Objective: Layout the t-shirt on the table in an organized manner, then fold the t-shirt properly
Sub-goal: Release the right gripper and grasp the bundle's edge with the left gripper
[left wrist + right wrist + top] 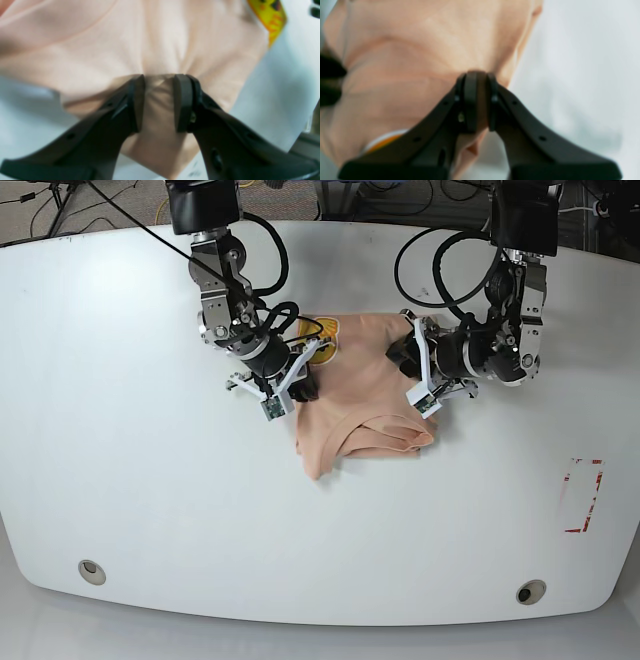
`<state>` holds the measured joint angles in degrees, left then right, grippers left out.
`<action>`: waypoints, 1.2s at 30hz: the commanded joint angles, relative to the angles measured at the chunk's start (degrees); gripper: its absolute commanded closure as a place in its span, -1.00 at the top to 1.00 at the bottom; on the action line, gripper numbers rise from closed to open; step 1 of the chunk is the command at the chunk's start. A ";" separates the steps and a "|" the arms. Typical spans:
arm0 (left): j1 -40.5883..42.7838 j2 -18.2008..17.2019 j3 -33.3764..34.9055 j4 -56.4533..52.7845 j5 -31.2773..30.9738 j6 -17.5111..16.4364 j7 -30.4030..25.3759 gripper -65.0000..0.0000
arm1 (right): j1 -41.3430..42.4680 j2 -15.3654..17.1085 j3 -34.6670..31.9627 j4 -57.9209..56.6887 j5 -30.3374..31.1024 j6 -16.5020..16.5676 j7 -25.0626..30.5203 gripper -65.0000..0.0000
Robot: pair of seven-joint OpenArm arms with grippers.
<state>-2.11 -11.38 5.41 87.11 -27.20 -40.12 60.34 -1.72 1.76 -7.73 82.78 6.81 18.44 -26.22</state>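
Note:
The pale peach t-shirt [365,415] lies bunched and partly folded at the middle of the white table [150,480]. Its yellow smiley print [325,345] shows near the far left edge of the cloth. My left gripper [405,365] is at the shirt's right edge. In the left wrist view it [159,77] is closed on a bunch of the fabric [160,37], with the print [271,17] at the upper right. My right gripper [303,385] is at the shirt's left edge. In the right wrist view it [478,73] is shut on a fold of the shirt [420,50].
Two grey grommets [91,571] [531,591] sit near the table's front edge. A red tape outline [583,495] is at the right. Cables and both arm bases stand along the back edge.

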 commanded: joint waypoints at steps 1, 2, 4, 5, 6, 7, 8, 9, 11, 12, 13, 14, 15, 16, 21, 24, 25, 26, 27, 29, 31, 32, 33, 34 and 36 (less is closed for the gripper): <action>-0.40 -0.71 -0.18 2.52 1.31 0.12 1.33 -0.47 | -0.70 -0.05 -0.05 4.03 0.09 0.33 -0.73 -0.82; -0.40 -0.98 -0.18 3.13 1.31 0.12 1.33 -0.47 | -1.05 -0.05 -0.14 4.73 0.09 0.33 -0.90 -0.82; -0.40 -1.77 -0.18 4.63 1.31 0.12 1.42 -0.47 | -1.32 -0.13 -0.14 6.76 0.09 0.33 -1.96 -0.82; -0.40 -1.85 -0.18 4.98 1.31 0.12 1.42 -0.47 | -1.41 -0.13 -0.14 7.19 0.09 0.33 -2.22 -0.82; -0.40 -1.85 -0.35 6.03 1.31 0.12 1.42 -0.47 | -1.49 -0.13 -0.14 8.60 0.09 0.33 -3.19 -0.82; -0.40 -1.94 -0.53 6.65 1.31 0.12 1.51 -0.47 | -1.49 -0.13 -0.14 9.39 0.09 0.33 -3.63 -0.82; -0.40 -2.03 -0.62 7.35 1.31 0.12 1.95 -0.47 | -1.49 -0.13 -0.14 10.27 0.09 0.33 -4.33 -0.82; -0.48 -2.03 -0.79 8.49 1.31 0.12 2.92 -0.47 | -1.49 -0.13 -0.14 11.68 0.09 0.33 -5.21 -0.82; -0.57 -1.85 -1.94 10.25 1.31 0.12 4.41 -0.47 | -1.49 -0.13 -0.14 13.96 0.09 0.33 -6.53 -0.82; -0.57 -1.77 -2.46 10.87 1.31 0.12 4.94 -0.47 | -1.49 -0.13 -0.14 14.67 0.09 0.33 -6.97 -0.82; -0.75 -1.68 -3.26 11.66 1.31 0.12 5.47 -0.47 | -1.41 -0.13 -0.14 15.63 0.09 0.33 -7.23 -0.82; -0.75 -1.50 -3.87 12.45 1.31 0.12 5.73 -0.47 | -1.41 -0.13 -0.14 16.60 0.09 0.33 -7.50 -0.82; -0.84 -1.06 -4.31 13.15 1.31 0.12 5.82 -0.47 | -1.41 -0.13 -0.14 17.30 0.09 0.33 -7.58 -0.82; -1.28 -0.18 -4.75 13.94 1.31 0.12 5.64 -0.47 | -1.32 -0.13 -0.14 18.54 0.09 0.33 -7.58 -0.82; -3.74 2.28 -5.01 14.82 1.84 0.12 5.55 -0.47 | -1.23 0.22 0.21 21.17 -0.35 0.33 -7.58 -0.82; -5.50 4.48 -5.01 14.74 1.84 0.12 4.50 -0.47 | -1.23 1.10 1.70 21.26 -0.26 0.33 -7.58 -0.82; -5.93 5.35 -4.93 14.74 1.93 0.12 3.53 -0.47 | -1.23 1.45 2.23 21.26 -0.17 0.33 -7.58 -0.82; -6.29 6.06 -4.75 14.74 1.93 0.12 2.39 -0.47 | -1.32 1.54 2.76 21.26 -0.08 0.33 -7.58 -0.82; -6.46 6.50 -4.66 14.74 1.93 0.43 1.69 -0.47 | -1.41 1.54 2.85 21.26 -0.08 0.33 -7.58 -0.82; -6.81 8.08 -4.57 14.65 1.93 2.98 -0.51 -0.47 | -1.49 1.80 3.90 21.44 -0.08 0.33 -7.58 -0.82; -7.17 10.01 -4.40 14.30 2.01 5.44 -3.33 -0.42 | -1.58 2.68 5.40 22.14 0.00 0.33 -7.58 -0.82; -7.25 10.72 -3.70 13.86 2.01 6.40 -5.00 -0.38 | -1.67 2.86 6.19 22.58 0.09 0.33 -7.58 -0.82; -7.25 11.16 -2.82 13.33 2.10 7.46 -6.75 -0.33 | -1.93 3.12 6.89 22.84 0.09 0.33 -7.58 -0.82; -7.25 11.33 -1.50 12.71 2.89 9.04 -8.95 -0.29 | -2.37 3.38 8.03 23.19 0.09 0.33 -7.58 -0.82; -7.17 11.60 0.52 11.92 4.83 11.24 -11.85 -0.26 | -2.72 3.65 10.06 24.07 0.09 0.33 -7.58 -0.82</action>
<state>-8.38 -0.38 3.92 99.24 -23.64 -31.00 52.75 -4.56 4.80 -0.05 104.47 6.26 18.44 -35.16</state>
